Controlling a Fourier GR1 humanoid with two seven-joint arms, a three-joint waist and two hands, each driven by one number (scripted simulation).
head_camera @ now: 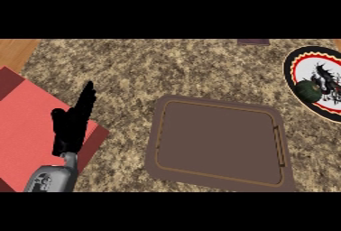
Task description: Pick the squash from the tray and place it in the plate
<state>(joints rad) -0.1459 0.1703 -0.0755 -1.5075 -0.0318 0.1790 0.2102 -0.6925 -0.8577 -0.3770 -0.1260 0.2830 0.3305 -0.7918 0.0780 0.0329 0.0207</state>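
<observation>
The speckled stone tabletop [166, 67] filled the view, with a red mat [26, 122] over its left side. At the centre sat the brown tray [220, 140]. The squash was not on it. At the right edge, partly cut off, lay the patterned plate [292, 67]. The left hand [72, 124] rested over the mat, fingers straight and together, pointing up and holding nothing. The right hand was out of view. The squash [308, 89], small, round and dark green, already lay on the plate's left part. It looked stiff-skinned and light, probably smooth enough to slip and round enough to roll. The best hold would be from above, across its widest part, with the thumb opposite the fingers.
</observation>
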